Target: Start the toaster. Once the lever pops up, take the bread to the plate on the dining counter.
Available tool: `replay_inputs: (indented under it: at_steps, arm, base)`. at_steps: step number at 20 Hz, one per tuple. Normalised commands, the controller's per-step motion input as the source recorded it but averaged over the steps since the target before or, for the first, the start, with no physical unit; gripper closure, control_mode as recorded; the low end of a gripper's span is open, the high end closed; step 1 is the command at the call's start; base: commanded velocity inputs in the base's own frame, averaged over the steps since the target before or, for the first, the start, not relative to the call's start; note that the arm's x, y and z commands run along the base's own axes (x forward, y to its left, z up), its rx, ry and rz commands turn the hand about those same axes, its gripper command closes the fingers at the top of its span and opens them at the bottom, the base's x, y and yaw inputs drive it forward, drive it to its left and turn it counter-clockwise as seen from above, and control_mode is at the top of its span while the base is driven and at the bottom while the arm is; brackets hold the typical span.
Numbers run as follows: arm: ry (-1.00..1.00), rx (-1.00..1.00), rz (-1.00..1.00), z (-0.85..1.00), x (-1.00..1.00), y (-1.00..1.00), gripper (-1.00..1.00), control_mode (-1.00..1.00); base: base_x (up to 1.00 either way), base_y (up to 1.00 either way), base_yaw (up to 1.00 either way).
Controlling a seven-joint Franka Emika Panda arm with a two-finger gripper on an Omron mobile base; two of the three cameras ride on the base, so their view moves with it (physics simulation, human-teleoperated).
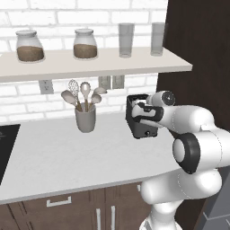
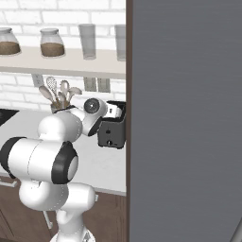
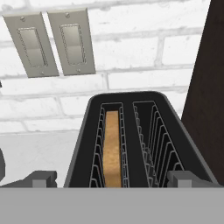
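Note:
The dark toaster (image 1: 144, 128) stands on the kitchen worktop against the brick wall, beside a dark tall cabinet. My gripper (image 3: 111, 179) hovers just above its slotted top, open, with one fingertip (image 3: 42, 179) off the toaster's left side and the other over its right half. The bread (image 3: 112, 148), a golden-tan slice, sits down in the left slot; the right slot holds nothing. From the base the hand (image 1: 143, 110) covers the toaster's top, and the toaster (image 2: 113, 132) shows its front knob below the hand (image 2: 112, 111). The plate and the dining counter are out of view.
A grey utensil cup (image 1: 85, 119) with spoons stands left of the toaster. A shelf (image 1: 90, 65) above carries jars and glasses. Two wall switch plates (image 3: 52, 41) sit behind the toaster. A dark cabinet (image 1: 197, 45) flanks its right; a grey panel (image 2: 189, 118) blocks the right base view.

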Motion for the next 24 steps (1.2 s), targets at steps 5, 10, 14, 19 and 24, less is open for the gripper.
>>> replay_inputs:
  at_steps: [5, 10, 14, 19, 24]
  arm:
    - [0.0, 0.0, 0.0, 0.0, 0.0, 0.0, -1.0, -1.0]
    - [0.0, 0.0, 0.0, 0.0, 0.0, 0.0, -1.0, -1.0]
    - [0.0, 0.0, 0.0, 0.0, 0.0, 0.0, -1.0, -1.0]
    - [0.0, 0.0, 0.0, 0.0, 0.0, 0.0, -1.0, -1.0]
    - [0.0, 0.0, 0.0, 0.0, 0.0, 0.0, -1.0, -1.0]
  base:
    - [0.0, 0.0, 0.0]
    - [0.0, 0.0, 0.0]
    - [0.0, 0.0, 0.0]
    - [0.0, 0.0, 0.0]
    - [0.0, 0.0, 0.0]
